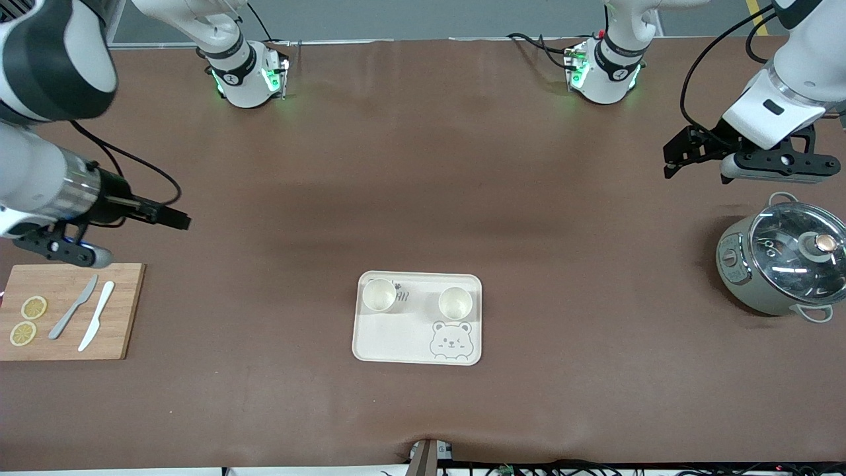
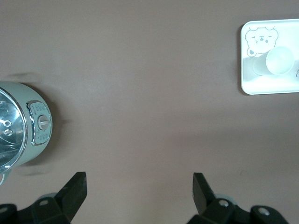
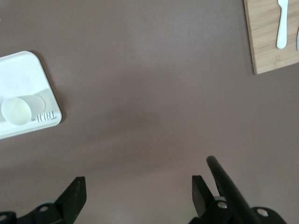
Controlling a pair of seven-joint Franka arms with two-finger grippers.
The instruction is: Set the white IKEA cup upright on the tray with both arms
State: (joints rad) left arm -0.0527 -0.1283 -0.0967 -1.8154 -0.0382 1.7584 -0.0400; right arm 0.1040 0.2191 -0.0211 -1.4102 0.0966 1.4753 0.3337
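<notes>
While both arms hang raised at the two ends of the brown table, the task items rest near its middle, toward the front camera. On the cream rectangular tray with rounded corners a grey bear face is printed in the corner nearest the camera, toward the left arm's end. Two white round cups stand upright on the tray's farther half, mouths up: the first white cup at the corner toward the right arm's end, partly covering the grey lettering, and the second white cup just above the bear print. The cups are apart from each other.

Toward the right arm's end, at about the same depth as the tray, lies a rectangular wooden cutting board. It carries two lemon slices, a grey knife and a white knife, side by side.

Toward the left arm's end sits a pale green electric pot with a glass lid, farther from the camera than the tray.

The right gripper hangs over bare table well away from the cutting board, farther from the camera and toward the table's middle; its jaws stand wide apart and hold nothing. The left gripper hangs over bare table beside the pot; its jaws are likewise spread wide and empty.
</notes>
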